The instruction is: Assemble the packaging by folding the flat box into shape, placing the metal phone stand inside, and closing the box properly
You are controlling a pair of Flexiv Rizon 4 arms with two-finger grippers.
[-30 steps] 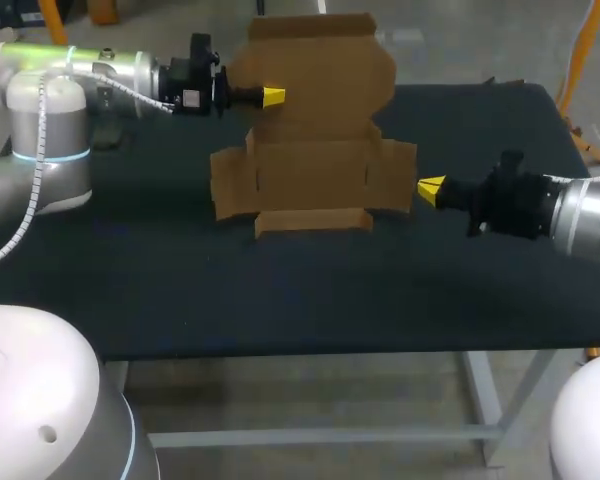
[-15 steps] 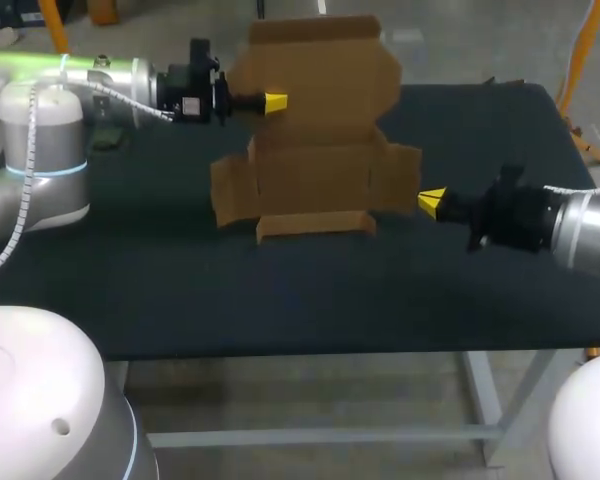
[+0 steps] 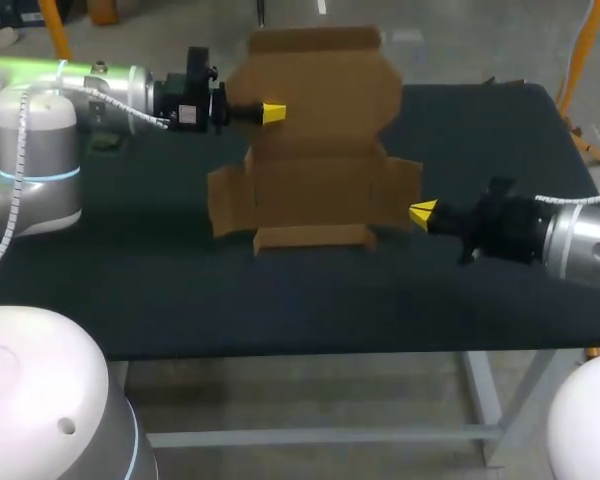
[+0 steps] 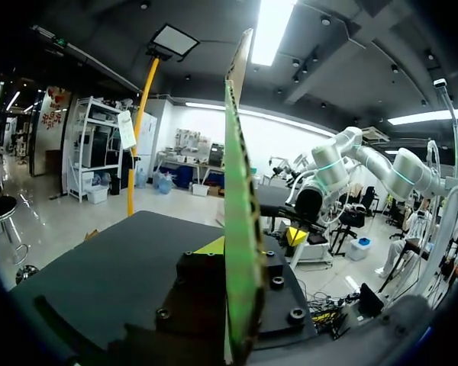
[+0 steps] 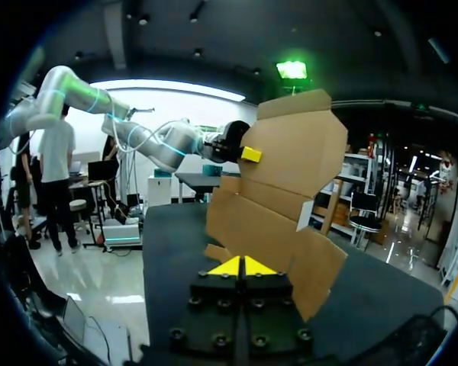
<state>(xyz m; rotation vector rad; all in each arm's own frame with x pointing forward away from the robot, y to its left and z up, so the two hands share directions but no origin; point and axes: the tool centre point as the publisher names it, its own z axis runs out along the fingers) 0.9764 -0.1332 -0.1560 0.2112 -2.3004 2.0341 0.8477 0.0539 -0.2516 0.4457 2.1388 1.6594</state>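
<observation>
The right jaws, pressed together, are edging in toward the right flap of the cardboard box, while the left jaws are staying clamped on its upright lid panel. The box is held unfolded above the desk.

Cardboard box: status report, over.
Left hand shut on unfolded brown cardboard box, held upright. Right hand shut, empty, at its side flap. Metal phone stand not in view.
</observation>
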